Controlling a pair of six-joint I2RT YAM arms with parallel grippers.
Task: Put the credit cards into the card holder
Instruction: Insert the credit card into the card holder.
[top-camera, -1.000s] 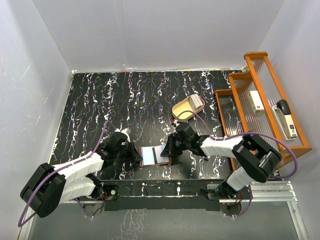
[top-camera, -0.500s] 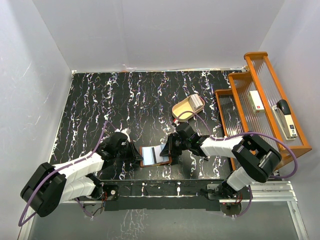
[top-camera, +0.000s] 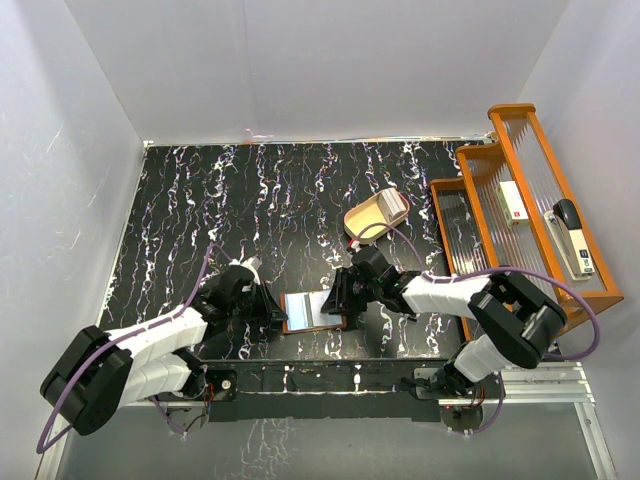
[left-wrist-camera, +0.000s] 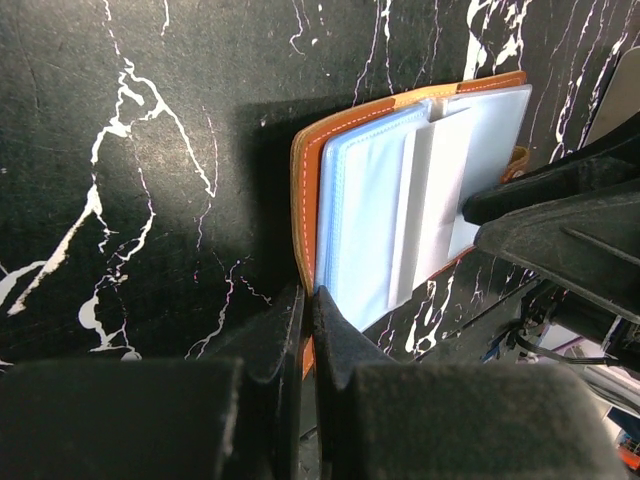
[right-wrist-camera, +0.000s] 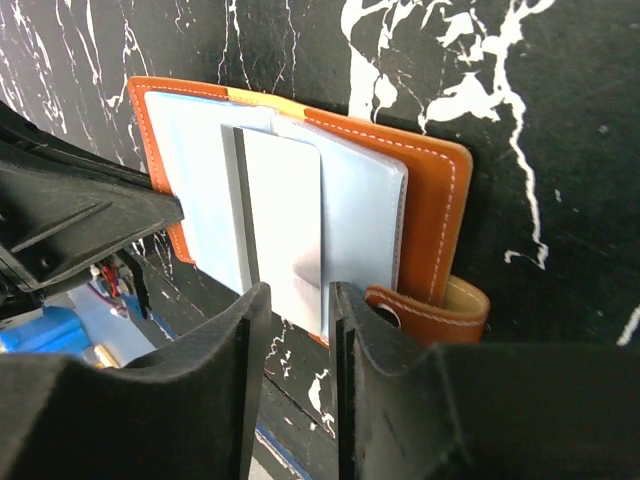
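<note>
Card holder (top-camera: 305, 312), brown leather with pale blue clear sleeves, lies spread open and flat on a black, white-veined table (top-camera: 250, 200), between the two grippers. Left gripper (left-wrist-camera: 306, 300) sits at the card holder's left side, its jaws pressed together on the orange-brown cover edge, pinching it. Right gripper (right-wrist-camera: 297, 295) sits at the card holder's right side with its jaws slightly apart. The edge of the sleeves and of a credit card (right-wrist-camera: 285, 215) lies in the gap, and neither finger clearly presses on it. The credit card is pale grey-white with a dark stripe along one long edge and lies on the sleeves near the card holder's middle. Whether it is inside a sleeve or on top cannot be told. A leather strap (right-wrist-camera: 430, 310) with a snap pokes out from under the card holder's right cover, just beside the right gripper. Beyond the card holder, a little to its right, rests a tan oval tray (top-camera: 365, 218). Further right of the card holder, well apart, stands an orange wooden tiered rack (top-camera: 515, 108) holding a black stapler (top-camera: 568, 214)
</note>
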